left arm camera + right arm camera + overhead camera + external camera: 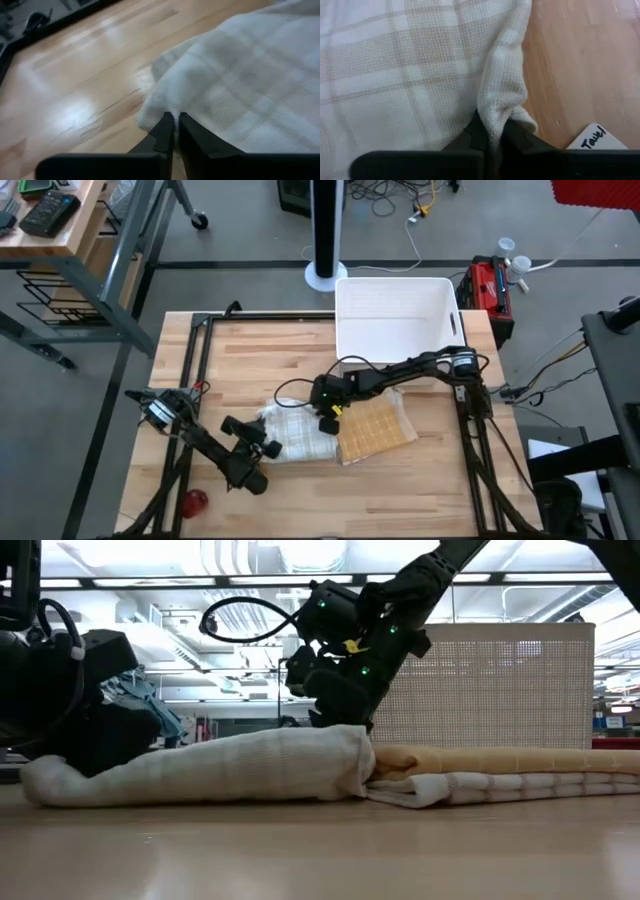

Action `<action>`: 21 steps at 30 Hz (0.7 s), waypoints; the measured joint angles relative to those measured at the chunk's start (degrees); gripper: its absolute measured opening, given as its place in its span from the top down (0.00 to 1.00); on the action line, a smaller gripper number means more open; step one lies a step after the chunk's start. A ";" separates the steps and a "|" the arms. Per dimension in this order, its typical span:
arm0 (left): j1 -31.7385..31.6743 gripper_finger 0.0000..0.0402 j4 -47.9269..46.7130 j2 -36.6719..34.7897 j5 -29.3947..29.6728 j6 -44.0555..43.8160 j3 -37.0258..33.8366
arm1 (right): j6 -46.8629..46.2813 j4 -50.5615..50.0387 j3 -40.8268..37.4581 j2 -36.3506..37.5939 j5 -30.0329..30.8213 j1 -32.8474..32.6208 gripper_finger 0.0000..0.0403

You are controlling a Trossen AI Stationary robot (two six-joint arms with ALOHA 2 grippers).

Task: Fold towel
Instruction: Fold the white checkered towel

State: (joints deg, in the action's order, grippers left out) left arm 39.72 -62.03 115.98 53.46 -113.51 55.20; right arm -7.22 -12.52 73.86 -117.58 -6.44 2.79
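A white towel with beige checks [295, 432] lies bunched on the table's middle, a long low mound in the low view [210, 770]. My left gripper [270, 448] is at the towel's far-left end, shut on its corner [172, 122]. My right gripper [325, 422] comes down from the far right onto the towel's right end [340, 720], shut on a ridge of cloth [492, 132]. My left gripper has its two fingertips [164, 129] at a corner of the towel [157, 111], close together, with the cloth's edge lying at and over the tips. It comes in low, slanting down from the table's near left. The towel rests on the table. My right gripper pinches a raised fold along the towel's edge [502, 105] between its two fingers; the ridge of cloth runs down into the gap. The fingers slant down from the far right. The rest of the towel lies slack on the table.
A folded yellow cloth [375, 430] on a white striped layer [500, 786] lies right beside the towel. A white bin [395, 320] stands at the far edge. A red object [195, 501] sits near the front left corner. A label card [592, 140] lies by the right gripper.
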 joint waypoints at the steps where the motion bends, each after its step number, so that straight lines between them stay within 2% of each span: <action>1: -0.17 0.94 0.02 -0.04 -0.95 -0.19 -0.18 | -0.26 -0.16 -0.02 0.10 0.02 0.00 0.94; 8: 0.14 0.76 -1.12 -2.23 -3.95 0.59 0.66 | -1.24 -2.77 -0.37 3.78 0.04 -0.13 0.79; 12: 0.42 0.67 -1.59 -5.11 -4.14 4.14 1.28 | -1.25 -5.73 -0.35 6.90 0.27 -0.15 0.71; 21: 0.74 0.54 -2.02 -13.08 -7.13 9.99 1.33 | -2.37 -10.70 -0.30 9.98 0.11 -0.40 0.63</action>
State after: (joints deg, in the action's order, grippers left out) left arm 40.46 -64.05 102.90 46.34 -103.52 56.53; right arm -9.59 -23.22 73.56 -107.60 -6.32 2.39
